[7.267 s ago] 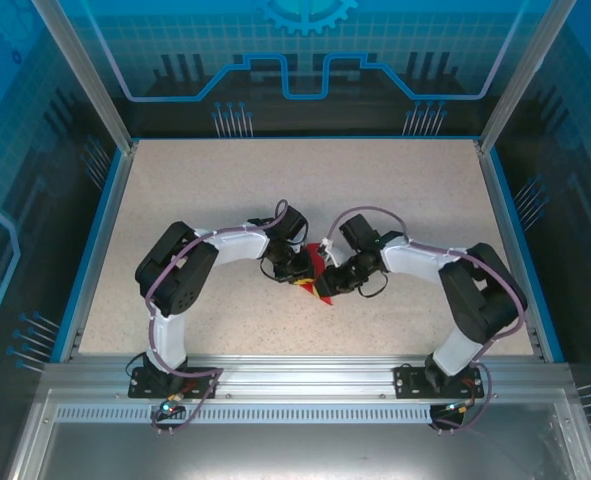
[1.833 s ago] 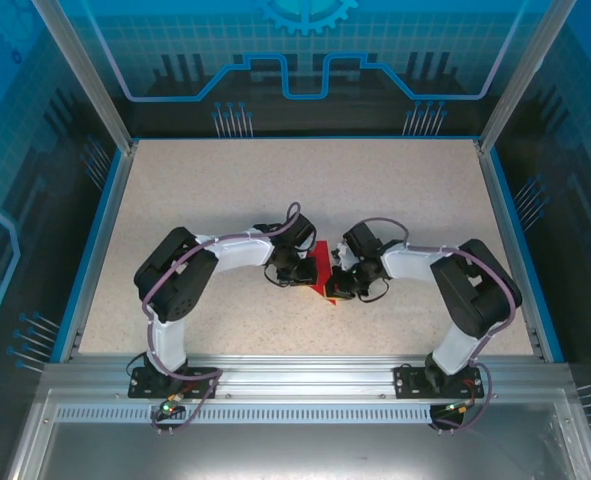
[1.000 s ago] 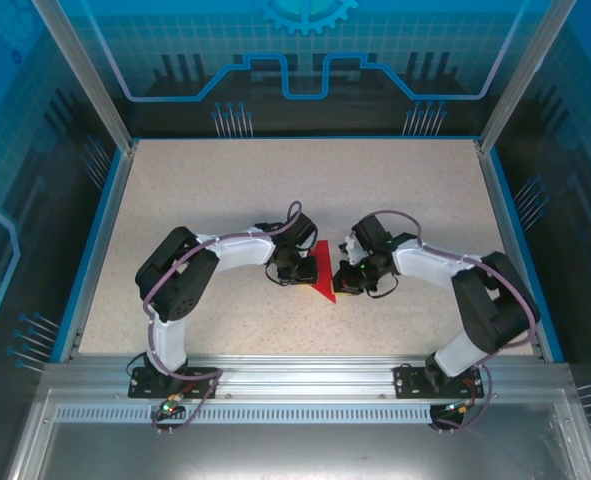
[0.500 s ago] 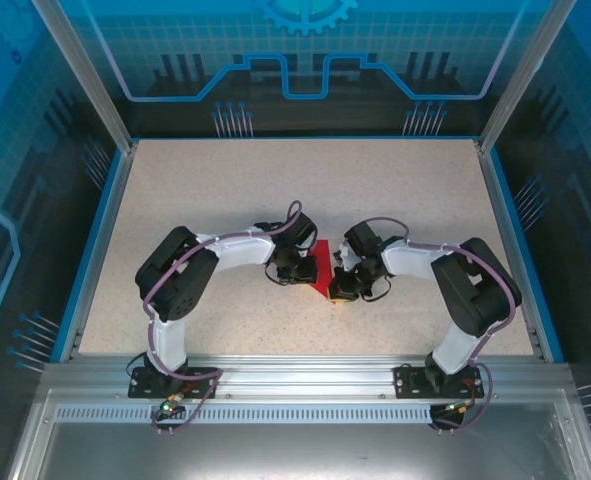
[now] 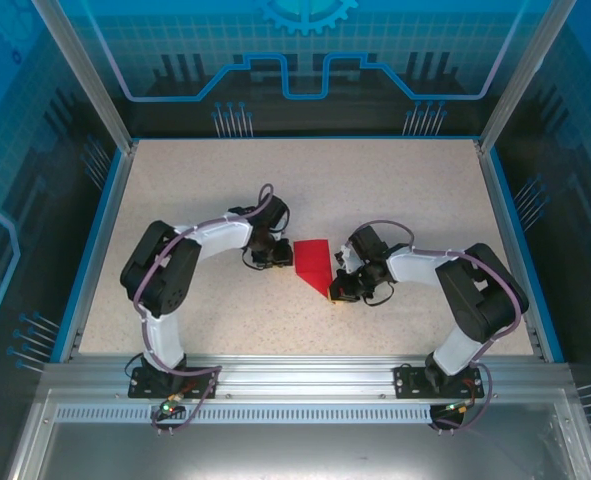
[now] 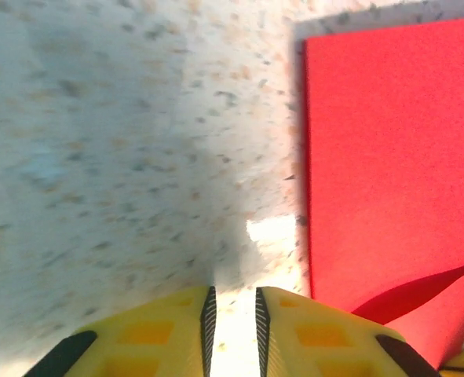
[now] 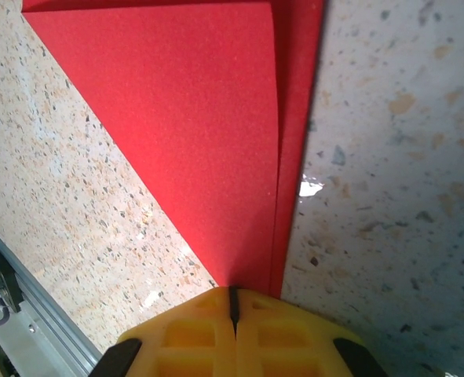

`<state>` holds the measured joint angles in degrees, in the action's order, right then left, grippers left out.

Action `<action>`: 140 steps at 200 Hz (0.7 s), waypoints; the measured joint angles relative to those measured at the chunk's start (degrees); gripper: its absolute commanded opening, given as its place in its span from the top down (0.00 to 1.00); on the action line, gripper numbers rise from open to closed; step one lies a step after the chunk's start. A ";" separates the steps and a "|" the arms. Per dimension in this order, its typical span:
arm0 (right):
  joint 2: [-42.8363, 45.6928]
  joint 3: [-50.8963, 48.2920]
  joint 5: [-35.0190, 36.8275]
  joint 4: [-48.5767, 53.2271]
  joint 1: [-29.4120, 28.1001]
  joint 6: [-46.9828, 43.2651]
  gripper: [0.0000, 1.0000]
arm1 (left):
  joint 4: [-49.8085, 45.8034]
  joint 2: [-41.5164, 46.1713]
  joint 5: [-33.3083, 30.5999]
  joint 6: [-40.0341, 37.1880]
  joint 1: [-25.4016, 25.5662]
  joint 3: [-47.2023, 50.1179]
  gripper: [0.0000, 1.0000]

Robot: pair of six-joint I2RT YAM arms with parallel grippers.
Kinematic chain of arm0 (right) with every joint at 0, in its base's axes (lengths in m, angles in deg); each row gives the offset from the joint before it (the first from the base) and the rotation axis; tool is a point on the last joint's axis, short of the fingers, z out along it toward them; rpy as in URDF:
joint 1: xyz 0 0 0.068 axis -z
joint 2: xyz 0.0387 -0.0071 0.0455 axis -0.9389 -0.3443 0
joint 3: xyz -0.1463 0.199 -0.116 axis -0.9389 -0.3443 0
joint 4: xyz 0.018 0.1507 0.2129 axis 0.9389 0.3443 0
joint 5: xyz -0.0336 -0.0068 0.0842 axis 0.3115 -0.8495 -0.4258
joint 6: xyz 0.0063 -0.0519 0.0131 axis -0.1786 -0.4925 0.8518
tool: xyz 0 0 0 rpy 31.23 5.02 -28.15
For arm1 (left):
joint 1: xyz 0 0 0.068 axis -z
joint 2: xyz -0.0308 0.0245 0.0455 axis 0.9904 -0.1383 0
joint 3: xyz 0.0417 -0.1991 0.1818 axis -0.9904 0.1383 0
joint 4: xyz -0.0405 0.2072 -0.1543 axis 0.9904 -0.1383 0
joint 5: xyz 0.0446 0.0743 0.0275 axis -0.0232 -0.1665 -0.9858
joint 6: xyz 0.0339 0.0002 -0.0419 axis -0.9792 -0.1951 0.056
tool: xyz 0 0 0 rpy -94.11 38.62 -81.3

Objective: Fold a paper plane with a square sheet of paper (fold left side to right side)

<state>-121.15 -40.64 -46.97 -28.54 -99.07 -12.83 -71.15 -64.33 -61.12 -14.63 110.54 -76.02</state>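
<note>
- Paper plane (image 5: pixel 313 263) half made: red, flat on the tabletop (image 5: pixel 395 190) between the two arms, broad end far, narrowing to a point at the near right.
- Right wrist view: one folded layer lying over another, a straight fold line running toward the point, a thin red strip left uncovered along the right edge. No yellow visible on the paper.
- Right pincer (image 5: pixel 339 293) clenched, pads pressed together with just a hairline seam, set low right at the pointed tip. Tip disappears at the pads (image 7: pixel 192 330); cannot tell whether pinched or merely pressed.
- Likely reason: anchoring the point so the layers stay aligned and the sheet does not skate on the smooth surface.
- Left pincer (image 5: pixel 275 257) just beside the paper's left edge, apart from it, over bare tabletop. Fingers (image 6: pixel 153 338) nearly closed, a narrow slit between, gripping nothing.
- Likely reason for that spot: placed for getting under or sweeping the left edge across toward the right.
- Risk, as judged: thin paper hard to lift from flat; a shove may buckle it.
</note>
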 measured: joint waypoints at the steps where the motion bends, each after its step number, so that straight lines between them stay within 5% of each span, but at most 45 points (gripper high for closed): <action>1: 0.00 0.00 -0.02 0.00 0.00 0.00 1.00 | -0.07 0.11 -0.04 -0.04 -0.04 0.00 0.68; 29: 0.44 0.00 -0.22 0.35 -0.04 -0.07 1.00 | 0.59 7.72 -0.26 1.27 -0.31 3.15 0.57; 98: 8.44 4.44 2.60 9.25 2.03 -6.40 0.57 | 9.99 17.59 5.09 11.65 -0.15 16.24 0.46; 140: 5.92 10.12 1.77 8.83 3.50 -13.92 0.50 | 13.73 17.59 6.10 16.13 1.01 18.05 0.45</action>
<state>-115.22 -30.52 -45.20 -19.71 -95.57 -26.76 -57.42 -46.74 -55.02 1.50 111.55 -57.96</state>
